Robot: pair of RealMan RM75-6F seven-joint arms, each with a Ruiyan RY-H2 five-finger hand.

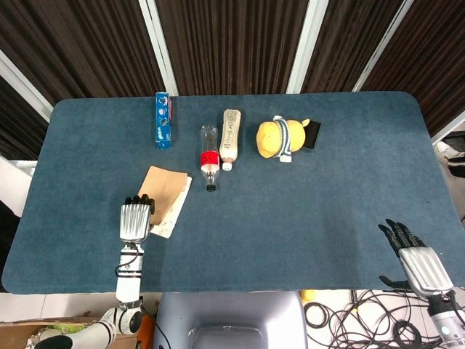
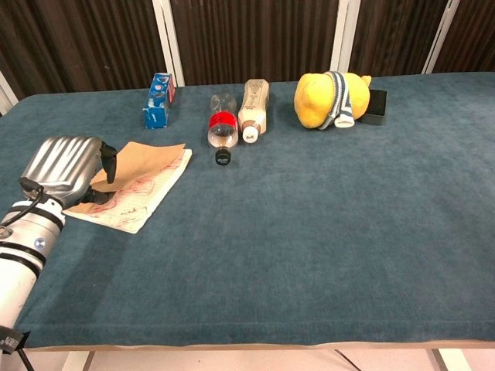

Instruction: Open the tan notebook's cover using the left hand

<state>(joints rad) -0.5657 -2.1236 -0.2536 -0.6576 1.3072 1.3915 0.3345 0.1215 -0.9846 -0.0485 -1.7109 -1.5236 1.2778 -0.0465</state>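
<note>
Mid-lift: left hand (image 2: 63,164) over the near-left corner of the tan notebook (image 1: 166,195), fingers (image 2: 108,161) curled under the raised cover (image 2: 138,157), first page showing. Notebook at the counter's (image 1: 305,211) front left, long axis running near-left to far-right, opening edge away from the hand. Next, probably: swing cover fully over, then let go.

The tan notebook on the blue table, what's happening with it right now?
The robot's left hand holds the cover of the tan paper notebook by its near corner and has it lifted partway, so a white page with red scribbles shows underneath. The right hand hangs open off the table's near right edge, holding nothing.
</note>
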